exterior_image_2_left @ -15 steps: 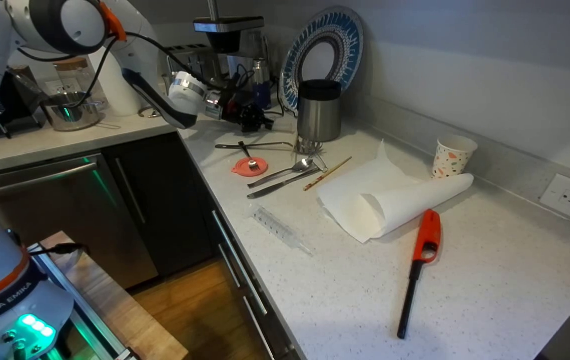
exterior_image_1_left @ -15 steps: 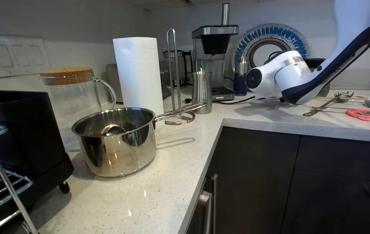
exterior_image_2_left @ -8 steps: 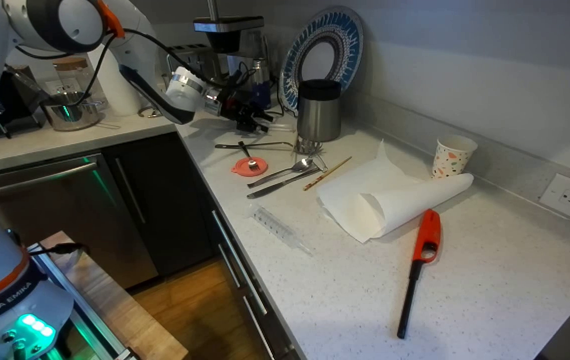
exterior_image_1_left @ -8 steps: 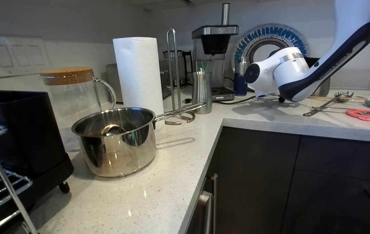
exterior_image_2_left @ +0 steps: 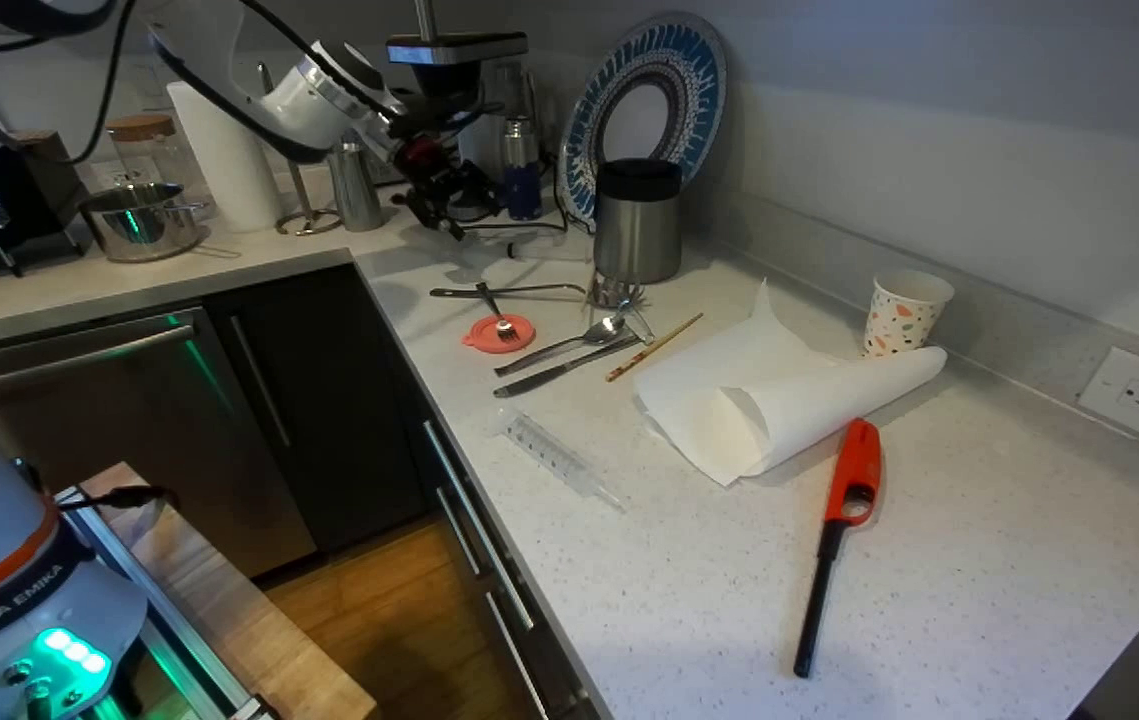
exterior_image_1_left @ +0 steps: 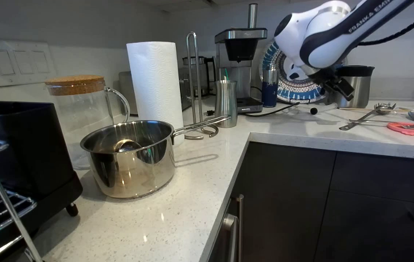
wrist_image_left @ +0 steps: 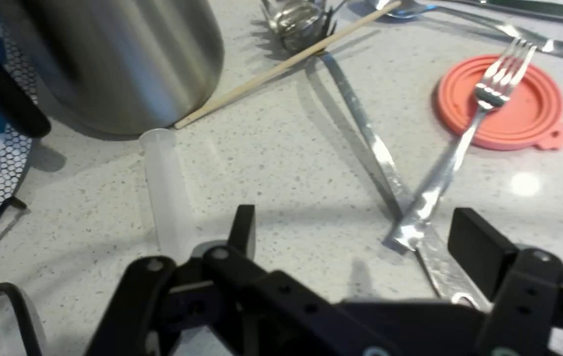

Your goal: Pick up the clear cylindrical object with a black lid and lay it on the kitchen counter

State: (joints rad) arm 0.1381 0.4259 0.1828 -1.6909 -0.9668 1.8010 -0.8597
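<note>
Pale speckled worktop [exterior_image_2_left: 1009, 580]: resting place task needs. Steel canister [exterior_image_2_left: 638, 230] upright, probably for stability. Fingers [wrist_image_left: 479, 242] apart, nothing between, held above worktop, likely to spare what lies below. Clear tube [wrist_image_left: 165, 193] on its side on worktop, just beside canister, seemingly laid as asked. Black lid [exterior_image_1_left: 313, 111] at end farther from canister.

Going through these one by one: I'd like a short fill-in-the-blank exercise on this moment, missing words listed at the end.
The lid on the clear cylinder has the colour ____.
In the wrist view, the end effector is not shut but ____.
What lies partly over the pink disc in that view is a ____.
The number of rockers on the switch plate is ____.
Missing words: black; open; fork; three.
</note>
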